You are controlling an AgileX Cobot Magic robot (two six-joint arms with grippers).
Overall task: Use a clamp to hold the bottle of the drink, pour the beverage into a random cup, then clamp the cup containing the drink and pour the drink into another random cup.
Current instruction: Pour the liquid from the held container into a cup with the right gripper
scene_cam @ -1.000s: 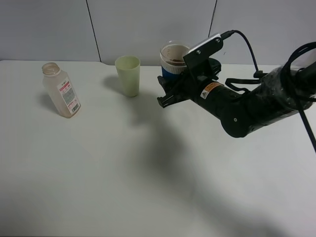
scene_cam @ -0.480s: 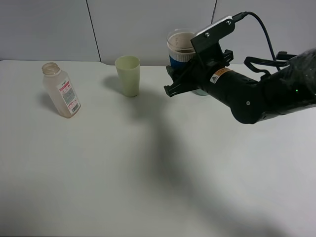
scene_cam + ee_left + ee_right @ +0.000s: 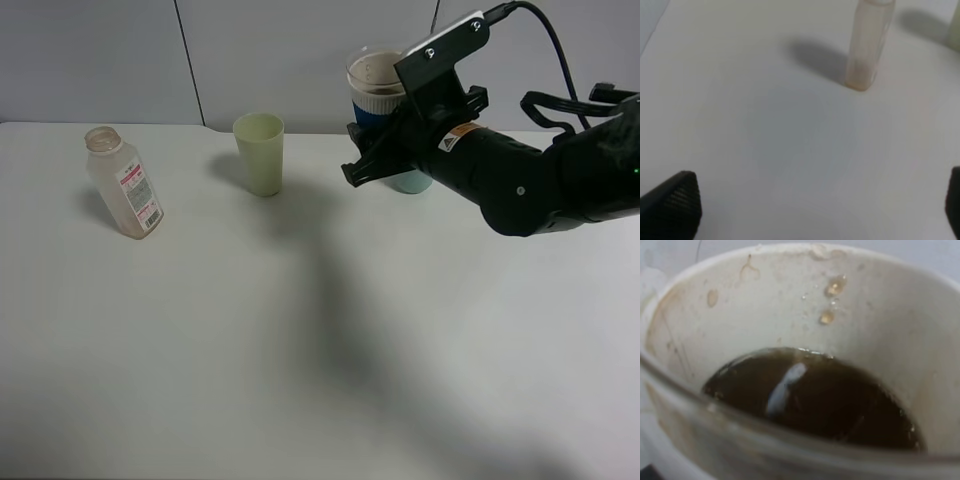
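My right gripper (image 3: 358, 150) is shut on the short cup (image 3: 373, 88) with the white band and blue sleeve, held upright above the back of the table. The right wrist view looks into that cup (image 3: 790, 300), where the dark brown beverage (image 3: 810, 400) lies in the bottom. To its left on the table stands the pale yellow-green tumbler (image 3: 259, 153). At the far left is the clear bottle (image 3: 122, 182), uncapped, with its white and red label. My left gripper (image 3: 812, 210) is open over bare table, the bottle (image 3: 867, 45) well ahead of it.
A teal cup (image 3: 410, 182) stands on the table behind and below the right gripper, mostly hidden by the arm. A black cable (image 3: 555, 50) loops over the right arm. The white table (image 3: 300, 350) stretches bare toward the front.
The right gripper has carried the blue-sleeved cup upward and slightly to the right, off the table. The bottle and tumbler have not moved.
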